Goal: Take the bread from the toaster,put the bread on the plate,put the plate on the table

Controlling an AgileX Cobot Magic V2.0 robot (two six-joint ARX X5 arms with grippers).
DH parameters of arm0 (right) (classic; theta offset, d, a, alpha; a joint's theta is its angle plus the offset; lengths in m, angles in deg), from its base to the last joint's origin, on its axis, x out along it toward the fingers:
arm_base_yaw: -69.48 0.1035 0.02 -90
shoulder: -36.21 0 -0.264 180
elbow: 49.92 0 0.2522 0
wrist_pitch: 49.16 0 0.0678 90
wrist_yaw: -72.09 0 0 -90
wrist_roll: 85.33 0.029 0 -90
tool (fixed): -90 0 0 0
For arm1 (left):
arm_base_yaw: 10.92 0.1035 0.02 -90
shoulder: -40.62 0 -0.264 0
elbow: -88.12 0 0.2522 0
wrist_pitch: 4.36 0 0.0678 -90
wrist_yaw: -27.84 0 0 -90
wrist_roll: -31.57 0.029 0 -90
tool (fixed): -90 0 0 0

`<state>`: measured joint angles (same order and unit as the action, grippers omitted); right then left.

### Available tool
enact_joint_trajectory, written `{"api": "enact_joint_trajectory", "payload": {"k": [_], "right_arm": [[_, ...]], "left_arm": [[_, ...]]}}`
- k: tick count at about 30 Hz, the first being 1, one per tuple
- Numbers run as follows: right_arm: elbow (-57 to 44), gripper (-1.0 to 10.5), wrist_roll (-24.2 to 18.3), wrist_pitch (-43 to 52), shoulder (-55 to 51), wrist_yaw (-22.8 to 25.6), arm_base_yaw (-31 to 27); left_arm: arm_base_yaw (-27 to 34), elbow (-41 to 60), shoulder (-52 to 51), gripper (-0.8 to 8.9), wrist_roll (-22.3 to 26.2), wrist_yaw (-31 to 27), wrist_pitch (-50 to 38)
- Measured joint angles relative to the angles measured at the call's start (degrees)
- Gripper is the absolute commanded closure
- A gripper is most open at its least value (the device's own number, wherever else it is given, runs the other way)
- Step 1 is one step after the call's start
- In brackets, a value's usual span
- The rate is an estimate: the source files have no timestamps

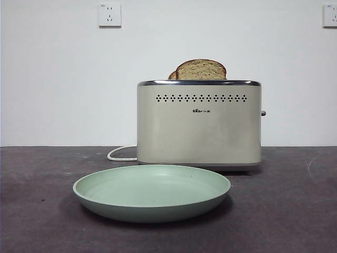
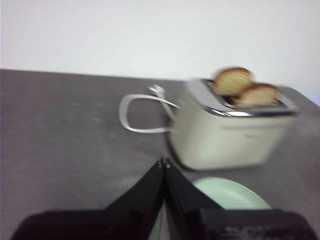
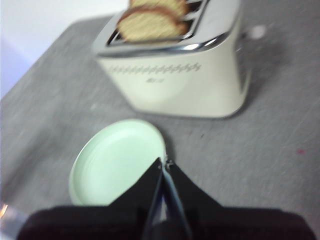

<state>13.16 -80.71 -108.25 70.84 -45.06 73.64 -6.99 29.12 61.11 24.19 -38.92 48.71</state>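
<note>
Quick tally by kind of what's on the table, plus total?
Bread slices: 2, the bread and a second slice, both in the toaster slots
Toaster: 1, the toaster, cream, with white cord
Plate: 1, the plate, mint green, empty, in front of the toaster
Total: 4

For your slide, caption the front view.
Two bread slices stand in the cream toaster behind an empty green plate.

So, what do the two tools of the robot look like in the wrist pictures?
Both look alike. The left tool has two matt black jaws, each a flat wedge narrowing to a point, rising from a broad black body. The right tool has the same black wedge shape. No cables or clear markings show; both pictures are blurred.
</note>
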Motion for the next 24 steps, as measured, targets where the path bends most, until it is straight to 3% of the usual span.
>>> {"api": "enact_joint_trajectory", "payload": {"k": [5,11,14,16,18,21,22,24], "right_arm": [[9.3,9.6,-5.3,-11.0,4.6,-3.0,0.4],[11.7,9.6,-7.9,-15.5,5.0,-3.2,2.2],[11.7,9.1,-8.4,-15.5,5.0,-3.5,2.6],[11.7,7.8,-8.5,-15.5,5.2,-4.1,2.6],[11.7,5.9,-8.5,-15.5,5.2,-4.2,2.6],[11.7,3.7,-8.5,-15.5,5.2,-4.2,2.6],[11.7,3.6,-8.5,-15.5,5.2,-4.2,2.6],[11.7,3.5,-8.5,-15.5,5.2,-4.2,2.6]], "left_arm": [[-0.8,-5.2,4.5,8.20,1.7,4.2,5.0],[-1.5,-7.0,5.1,8.19,2.4,5.5,7.1],[-1.5,-7.0,5.1,8.13,2.4,5.5,8.1],[-1.5,-7.0,5.1,8.02,2.4,5.9,8.7],[-1.5,-7.0,5.1,6.54,2.4,7.0,9.8],[-1.5,-7.0,5.1,2.69,2.4,8.1,10.4],[-1.5,-7.0,5.1,2.07,2.4,8.3,10.3],[-1.5,-7.0,5.1,1.93,2.4,8.5,10.4]]}}
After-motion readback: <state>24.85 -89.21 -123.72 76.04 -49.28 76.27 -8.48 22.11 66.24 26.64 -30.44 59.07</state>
